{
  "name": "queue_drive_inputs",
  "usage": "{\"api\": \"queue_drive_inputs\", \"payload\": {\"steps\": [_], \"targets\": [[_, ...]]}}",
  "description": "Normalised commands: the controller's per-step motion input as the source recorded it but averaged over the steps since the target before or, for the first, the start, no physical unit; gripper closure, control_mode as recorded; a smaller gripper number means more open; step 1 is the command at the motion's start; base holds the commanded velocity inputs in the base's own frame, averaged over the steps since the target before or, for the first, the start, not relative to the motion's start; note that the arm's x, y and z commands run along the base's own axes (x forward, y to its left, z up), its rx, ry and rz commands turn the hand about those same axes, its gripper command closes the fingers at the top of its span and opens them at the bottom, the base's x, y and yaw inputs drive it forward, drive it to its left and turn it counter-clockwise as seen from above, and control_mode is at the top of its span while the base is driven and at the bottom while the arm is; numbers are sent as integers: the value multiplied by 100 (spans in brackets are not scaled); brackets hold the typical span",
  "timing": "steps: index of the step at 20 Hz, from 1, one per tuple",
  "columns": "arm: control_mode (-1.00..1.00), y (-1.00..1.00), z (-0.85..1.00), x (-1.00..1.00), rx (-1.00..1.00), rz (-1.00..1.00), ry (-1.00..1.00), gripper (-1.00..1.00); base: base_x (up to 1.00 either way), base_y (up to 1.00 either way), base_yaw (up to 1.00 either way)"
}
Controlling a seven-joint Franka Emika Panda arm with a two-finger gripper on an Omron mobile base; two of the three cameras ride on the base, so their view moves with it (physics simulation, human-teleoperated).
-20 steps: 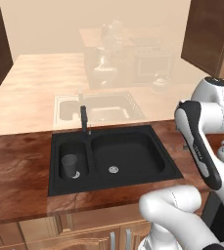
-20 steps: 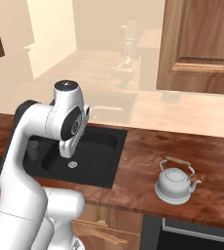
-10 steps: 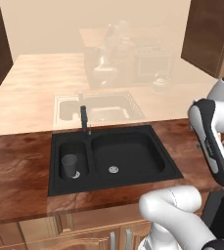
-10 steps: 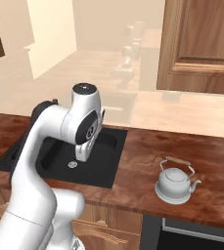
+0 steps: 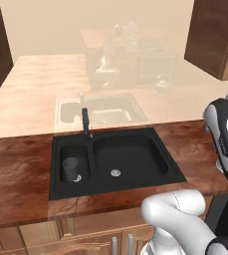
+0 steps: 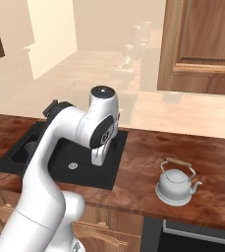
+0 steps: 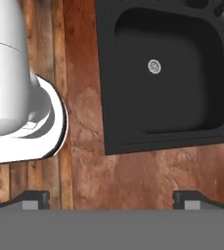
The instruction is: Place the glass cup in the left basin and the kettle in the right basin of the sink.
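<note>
The cup (image 5: 70, 169) stands in the left basin (image 5: 83, 155); the kettle (image 6: 175, 185) sits on the counter (image 6: 143, 162) right of the sink (image 5: 135, 137). The gripper (image 7: 111, 199) hangs empty, fingers spread.

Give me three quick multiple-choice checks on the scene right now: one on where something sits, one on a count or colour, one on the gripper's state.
1. Where is the glass cup?
A. In the left basin
B. On the counter beside the kettle
C. In the right basin

2. How many basins does the sink have?
A. One
B. Two
C. Three

3. What are the gripper's fingers doing?
A. Closed on the kettle
B. Closed on the cup
C. Spread apart, holding nothing

Answers: 1 A, the cup stands in the left basin by its drain. 2 B, a narrow and a wide basin. 3 C, the hand view shows both tips wide apart over bare counter; the kettle sits alone on the counter.
</note>
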Motion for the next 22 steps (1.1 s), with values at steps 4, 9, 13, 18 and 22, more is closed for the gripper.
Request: {"api": "queue_drive_inputs", "payload": {"steps": [4,9,13,18,22], "targets": [[-100,-36,0,0,0,0,0,-100,0,0,0],[-100,-34,0,0,0,0,0,-100,0,0,0],[-100,-38,0,0,0,0,0,-100,0,0,0],[-100,-32,0,0,0,0,0,-100,0,0,0],[-100,-27,0,0,0,0,0,-100,0,0,0]]}}
